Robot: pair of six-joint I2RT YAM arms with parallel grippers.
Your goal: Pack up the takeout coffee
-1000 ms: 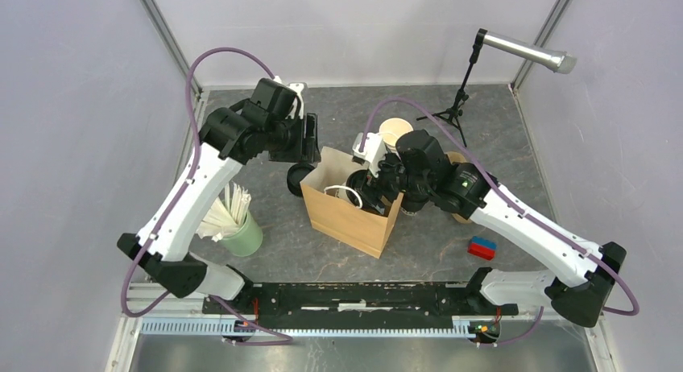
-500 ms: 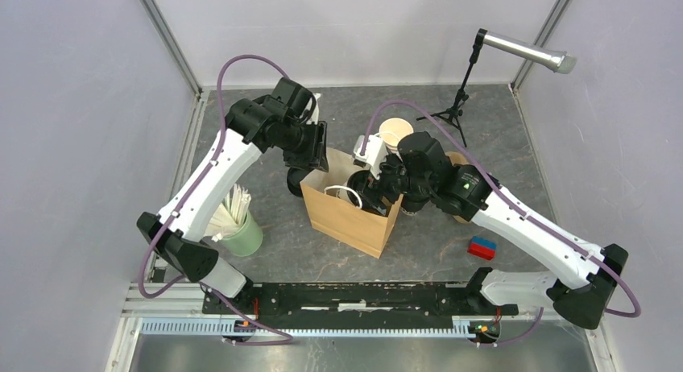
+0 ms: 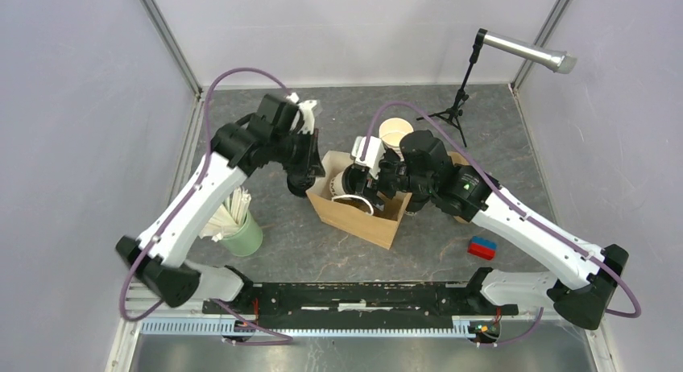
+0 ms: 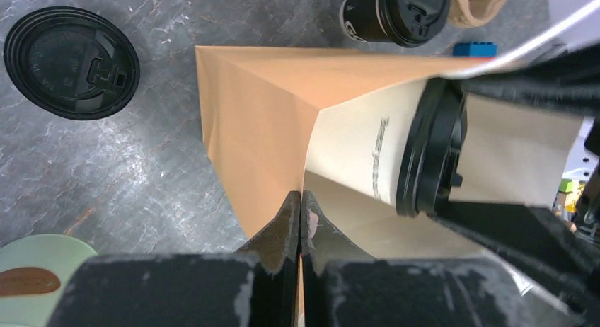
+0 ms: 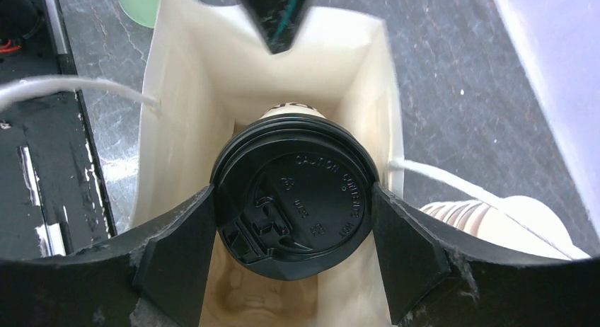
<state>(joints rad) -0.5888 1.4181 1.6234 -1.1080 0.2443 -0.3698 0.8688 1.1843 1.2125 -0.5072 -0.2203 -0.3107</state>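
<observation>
Left jaws pinched together on the paper bag (image 4: 247, 129) rim; right jaws clamped across the lidded coffee cup (image 5: 293, 199), inside the bag mouth. We should hold the rim taut, sink the cup centred, release once seated. Left wrist shows us a second lidded cup (image 4: 396, 12) on the desk (image 4: 127, 171) beyond.

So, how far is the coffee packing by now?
Done: the left gripper pinches the brown paper bag by its rim, steadying it. In hand: the right gripper grips a lidded coffee cup inside the bag's mouth, not yet released. Left: another lidded cup stands outside on the table.
</observation>
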